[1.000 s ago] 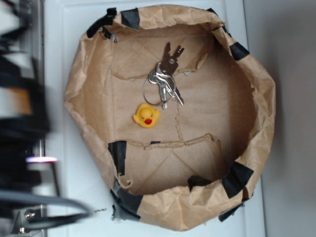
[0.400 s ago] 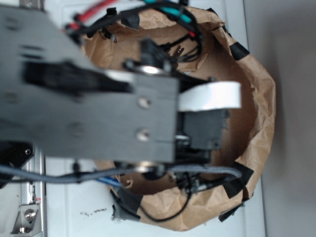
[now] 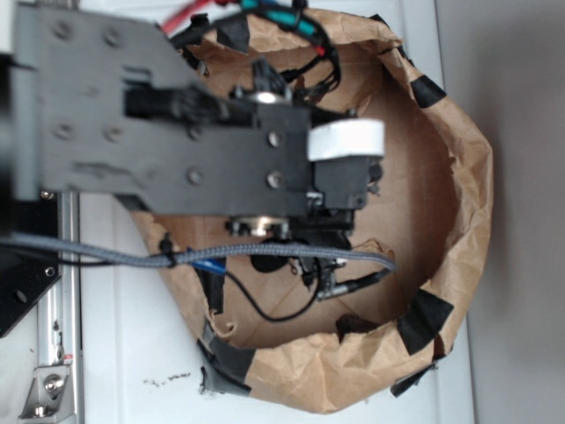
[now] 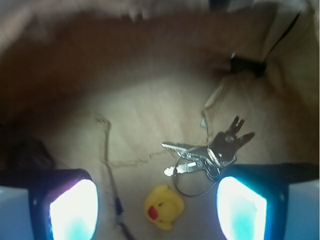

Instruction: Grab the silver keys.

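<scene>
The arm (image 3: 177,132) enters from the left of the exterior frame and reaches to centre, blocking most of the view; cables trail beneath it. In the wrist view the gripper (image 4: 157,215) points down, its jaws spread wide, one finger (image 4: 72,212) at lower left and the other at lower right. Nothing sits between them in contact.

- The silver keys (image 4: 210,152) are shiny bare metal on a thin wire ring.
- The duck (image 4: 163,207) looks like smooth, soft yellow rubber.
- The paper bag (image 3: 459,177) is matt, creased brown paper, patched with black tape (image 3: 427,318).
</scene>
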{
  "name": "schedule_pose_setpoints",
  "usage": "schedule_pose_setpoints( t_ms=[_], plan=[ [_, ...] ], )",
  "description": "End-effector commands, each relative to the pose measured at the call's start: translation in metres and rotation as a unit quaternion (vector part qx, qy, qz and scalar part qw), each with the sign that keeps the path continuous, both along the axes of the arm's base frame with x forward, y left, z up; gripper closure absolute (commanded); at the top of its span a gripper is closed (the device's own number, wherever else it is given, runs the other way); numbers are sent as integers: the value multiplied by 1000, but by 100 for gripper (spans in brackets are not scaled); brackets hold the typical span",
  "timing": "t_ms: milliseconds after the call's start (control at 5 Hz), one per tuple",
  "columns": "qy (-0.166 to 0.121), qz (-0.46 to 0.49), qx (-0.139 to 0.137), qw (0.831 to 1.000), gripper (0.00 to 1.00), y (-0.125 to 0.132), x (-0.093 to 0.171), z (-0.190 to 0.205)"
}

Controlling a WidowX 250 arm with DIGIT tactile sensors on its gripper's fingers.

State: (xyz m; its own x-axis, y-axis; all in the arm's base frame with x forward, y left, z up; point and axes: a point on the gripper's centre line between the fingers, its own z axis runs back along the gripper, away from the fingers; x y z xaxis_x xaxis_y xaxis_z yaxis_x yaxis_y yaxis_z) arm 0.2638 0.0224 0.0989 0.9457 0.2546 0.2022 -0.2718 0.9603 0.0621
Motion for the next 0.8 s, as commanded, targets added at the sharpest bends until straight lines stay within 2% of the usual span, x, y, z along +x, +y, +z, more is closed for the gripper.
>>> schedule_pose_setpoints(
  t_ms=[0,400,600],
  plan=[
    [2,20,-2,1000,0,15,6,-30],
    [-9,2,-17,1000,0,10,-2,-31],
    [-11,5,-12,1000,0,10,-1,-33]
  ],
)
